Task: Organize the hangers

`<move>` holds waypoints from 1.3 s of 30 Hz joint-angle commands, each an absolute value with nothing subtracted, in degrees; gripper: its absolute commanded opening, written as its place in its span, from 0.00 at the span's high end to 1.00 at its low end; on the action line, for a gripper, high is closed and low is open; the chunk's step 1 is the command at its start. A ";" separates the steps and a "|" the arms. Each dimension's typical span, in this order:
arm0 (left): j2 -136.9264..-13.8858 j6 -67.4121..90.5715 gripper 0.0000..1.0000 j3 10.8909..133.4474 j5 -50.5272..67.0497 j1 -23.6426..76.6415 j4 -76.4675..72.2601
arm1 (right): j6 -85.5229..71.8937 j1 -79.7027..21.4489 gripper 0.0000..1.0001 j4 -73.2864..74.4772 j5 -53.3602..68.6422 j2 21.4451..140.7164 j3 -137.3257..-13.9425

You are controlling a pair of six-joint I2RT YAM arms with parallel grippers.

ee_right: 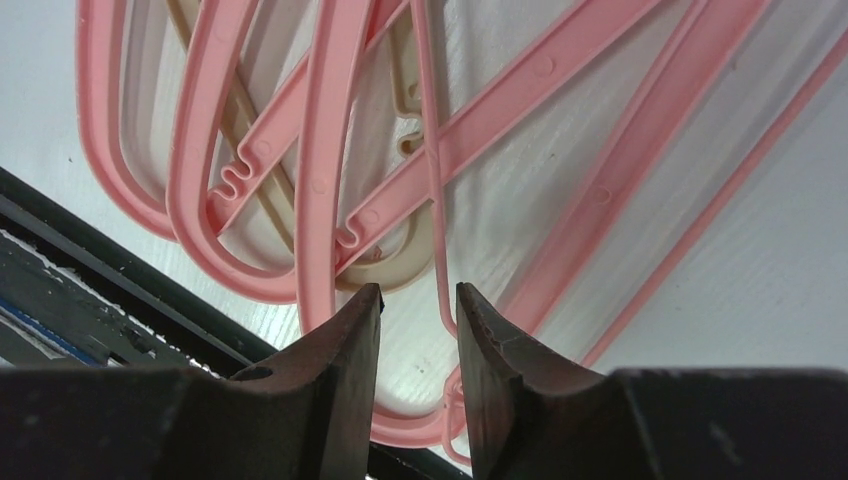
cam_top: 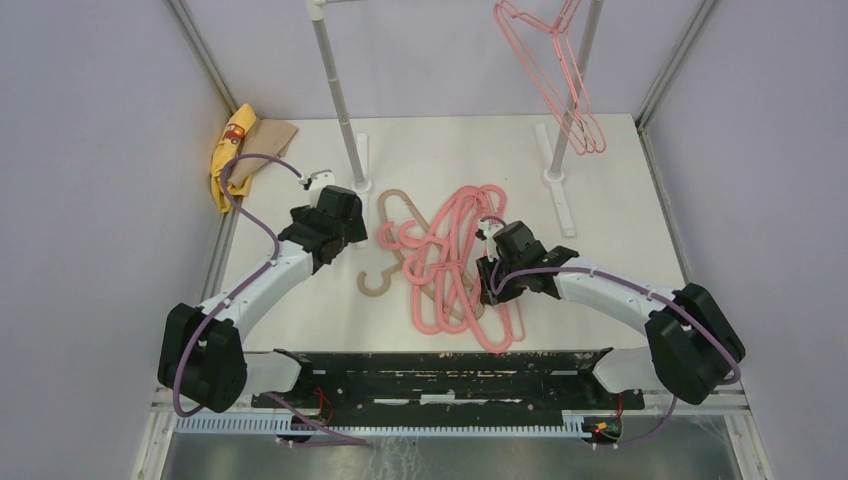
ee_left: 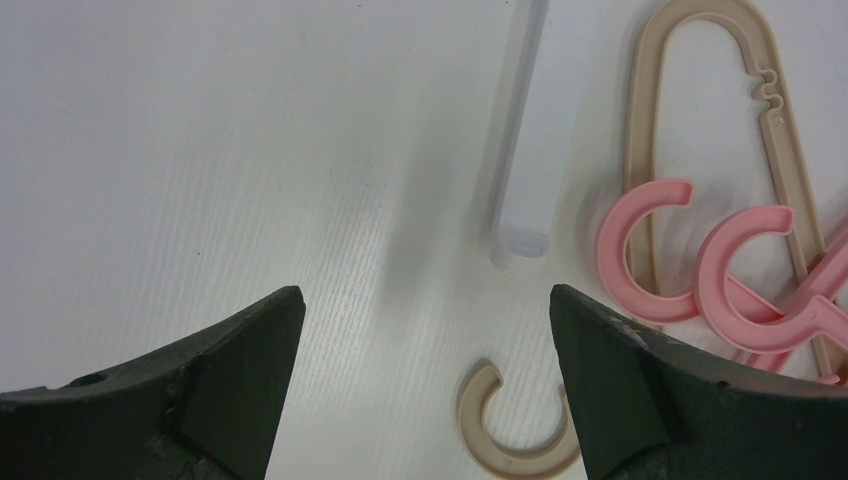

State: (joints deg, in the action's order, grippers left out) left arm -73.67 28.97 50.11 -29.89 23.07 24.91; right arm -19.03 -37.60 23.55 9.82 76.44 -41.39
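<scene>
A tangle of pink hangers [cam_top: 450, 262] lies mid-table, over a tan hanger [cam_top: 392, 210] whose hook [cam_top: 375, 283] points toward me. Two thin pink wire hangers [cam_top: 562, 85] hang from the rack at the back right. My right gripper [cam_top: 490, 283] hovers over the near right part of the pile. In the right wrist view its jaws [ee_right: 420, 292] stand a narrow gap apart, and a thin pink wire hanger [ee_right: 432, 200] runs down against the right finger. My left gripper [cam_top: 340, 215] is wide open and empty left of the pile, above the tan hook [ee_left: 520, 440].
Two white rack poles [cam_top: 338, 90] [cam_top: 575, 90] rise from flat feet [ee_left: 520, 150] at the back. A yellow-and-tan cloth [cam_top: 238, 148] lies at the back left corner. A black rail [cam_top: 440, 365] runs along the near edge, close to the pile's lowest corner.
</scene>
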 commanded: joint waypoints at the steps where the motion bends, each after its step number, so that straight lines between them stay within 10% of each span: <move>1: -74.09 29.27 0.01 49.84 -30.85 22.88 22.59 | -18.32 -38.10 0.58 17.92 10.36 78.79 -40.78; 10: -73.79 29.27 0.01 49.43 -30.82 22.92 22.50 | -20.45 -38.93 0.57 15.65 2.43 81.42 -39.38; 18: -73.39 29.35 0.01 49.46 -31.00 22.92 22.50 | -20.67 -39.53 0.99 17.62 3.93 77.21 -40.39; 28: -72.71 29.88 0.01 49.48 -31.03 22.87 22.50 | -29.77 -39.52 0.99 19.25 13.41 65.65 -51.42; 39: -72.01 30.06 0.01 50.08 -31.21 22.85 22.57 | -46.56 -41.96 0.99 -2.43 22.45 80.40 -72.84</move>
